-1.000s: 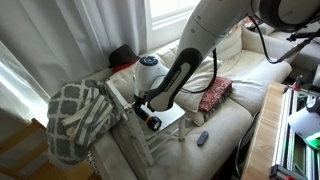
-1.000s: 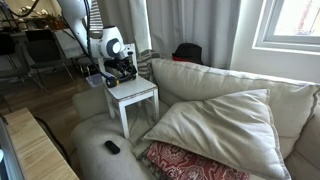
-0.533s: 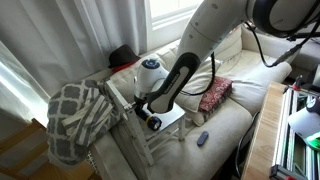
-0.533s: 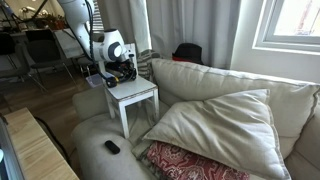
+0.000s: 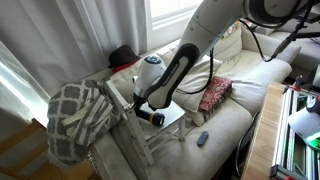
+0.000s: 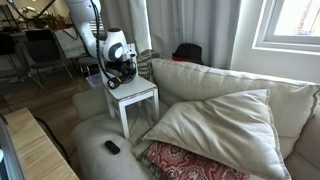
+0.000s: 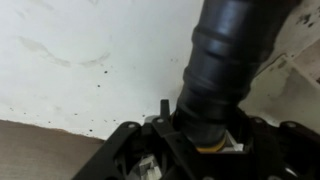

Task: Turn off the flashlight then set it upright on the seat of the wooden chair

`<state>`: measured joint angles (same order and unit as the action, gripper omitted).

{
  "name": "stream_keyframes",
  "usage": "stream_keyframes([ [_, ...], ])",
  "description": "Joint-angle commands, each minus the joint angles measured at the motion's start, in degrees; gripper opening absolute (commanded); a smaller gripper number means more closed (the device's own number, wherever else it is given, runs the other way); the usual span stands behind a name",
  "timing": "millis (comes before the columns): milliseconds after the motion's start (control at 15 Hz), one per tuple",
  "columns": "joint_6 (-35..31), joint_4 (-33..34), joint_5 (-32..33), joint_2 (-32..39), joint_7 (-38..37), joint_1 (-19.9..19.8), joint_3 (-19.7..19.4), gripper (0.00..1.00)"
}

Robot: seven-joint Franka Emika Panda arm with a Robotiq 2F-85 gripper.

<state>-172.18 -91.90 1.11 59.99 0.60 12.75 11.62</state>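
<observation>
Flashlight (image 7: pixel 222 75): clamped by gripper (image 7: pixel 200 148), tilted near seat edge (wooden chair (image 6: pixel 138 93)).
Risk: topples if released tilted.

In an exterior view, the camera sits high and looks steeply down on the wooden chair (image 5: pixel 168 118) at frame centre, at medium range. The sofa (image 5: pixel 240 100) lies toward 3 o'clock and the window (image 5: pixel 165 15) at 12 o'clock.

In an exterior view, the camera sits well above the cushions and looks along the sofa (image 6: pixel 215 120) toward the chair (image 6: pixel 135 93) at 10 o'clock, from farther off.

Both exterior views share the chair, the sofa and the arm (image 5: pixel 200 40).

The wrist view is very close and faces the chair seat (image 7: pixel 80 60). The flashlight (image 7: pixel 225 70) fills the frame toward 1 o'clock.
</observation>
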Motion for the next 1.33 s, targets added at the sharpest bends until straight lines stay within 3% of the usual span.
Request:
stream_keyframes([
  [0, -2.21, -2.42, 1.52, -0.14, 10.67, -9.78, 9.83, 0.3],
  [467, -6.47, -8.84, 4.83, 0.23, 26.26, -25.65, 23.66, 0.3],
  [800, -14.26, -15.75, 11.75, 1.52, 29.37, -35.79, 31.2, 0.3],
  [1067, -18.32, -20.32, 19.17, 2.06, 27.78, -40.88, 33.66, 0.3],
  [1267, -24.54, -22.64, 22.92, 1.73, 25.52, -40.93, 31.59, 0.3],
])
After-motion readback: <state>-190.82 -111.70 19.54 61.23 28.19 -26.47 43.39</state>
